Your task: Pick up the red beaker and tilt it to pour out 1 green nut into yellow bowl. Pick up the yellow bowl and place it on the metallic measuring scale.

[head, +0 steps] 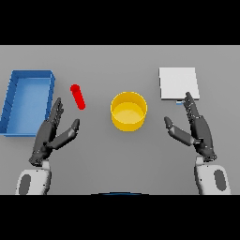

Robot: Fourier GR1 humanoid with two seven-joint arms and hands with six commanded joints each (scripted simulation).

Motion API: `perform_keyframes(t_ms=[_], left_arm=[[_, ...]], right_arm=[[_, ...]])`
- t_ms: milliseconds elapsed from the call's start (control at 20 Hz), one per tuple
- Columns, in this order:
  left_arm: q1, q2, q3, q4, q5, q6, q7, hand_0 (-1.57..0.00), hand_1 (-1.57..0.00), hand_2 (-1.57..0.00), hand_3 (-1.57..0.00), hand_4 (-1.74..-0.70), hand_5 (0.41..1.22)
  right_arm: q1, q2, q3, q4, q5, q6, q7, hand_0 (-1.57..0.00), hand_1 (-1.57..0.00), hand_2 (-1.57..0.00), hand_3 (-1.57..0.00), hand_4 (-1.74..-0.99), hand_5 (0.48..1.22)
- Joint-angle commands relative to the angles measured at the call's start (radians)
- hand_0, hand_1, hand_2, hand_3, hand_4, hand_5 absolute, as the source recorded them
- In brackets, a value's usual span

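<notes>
The red beaker is a narrow red tube, seen leaning on the table left of centre. The yellow bowl stands in the middle of the table; I see no nut in it. The metallic measuring scale is a pale square plate at the back right. My left hand is open, its fingertips just below and left of the beaker, not touching it. My right hand is open, right of the bowl and just in front of the scale.
A blue tray lies along the left edge of the table, next to my left hand. Grey table surface runs between the bowl and each hand.
</notes>
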Motion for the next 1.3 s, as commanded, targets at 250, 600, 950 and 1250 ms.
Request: perform_keyframes(t_ms=[250, 600, 950, 1250], left_arm=[[-0.151, 0.004, 0.049, 0.189, -0.019, 0.026, -0.008, 0.0, 0.0, 0.0, 0.0, -1.21, 0.664], [-0.345, -0.008, 0.105, 0.442, -0.031, 0.061, -0.089, 0.0, 0.0, 0.0, 0.0, -1.22, 0.638], [-0.508, -0.008, 0.134, 0.648, -0.074, 0.111, -0.135, 0.0, 0.0, 0.0, 0.0, -1.23, 0.647], [-0.567, -0.028, 0.168, 0.754, -0.053, 0.119, -0.228, 0.0, 0.0, 0.0, 0.0, -1.33, 0.709]], right_arm=[[-0.005, -0.01, -0.005, 0.01, -0.015, 0.024, -0.022, 0.0, 0.0, 0.0, 0.0, -1.295, 0.623], [0.008, -0.014, -0.01, 0.014, -0.01, 0.022, -0.028, 0.0, 0.0, 0.0, 0.0, -1.297, 0.625], [0.006, -0.002, 0.001, 0.01, 0.016, -0.001, -0.017, 0.0, 0.0, 0.0, 0.0, -1.3, 0.638], [-0.018, -0.012, -0.02, 0.029, -0.002, 0.003, 0.002, 0.0, 0.0, 0.0, 0.0, -1.303, 0.646]])
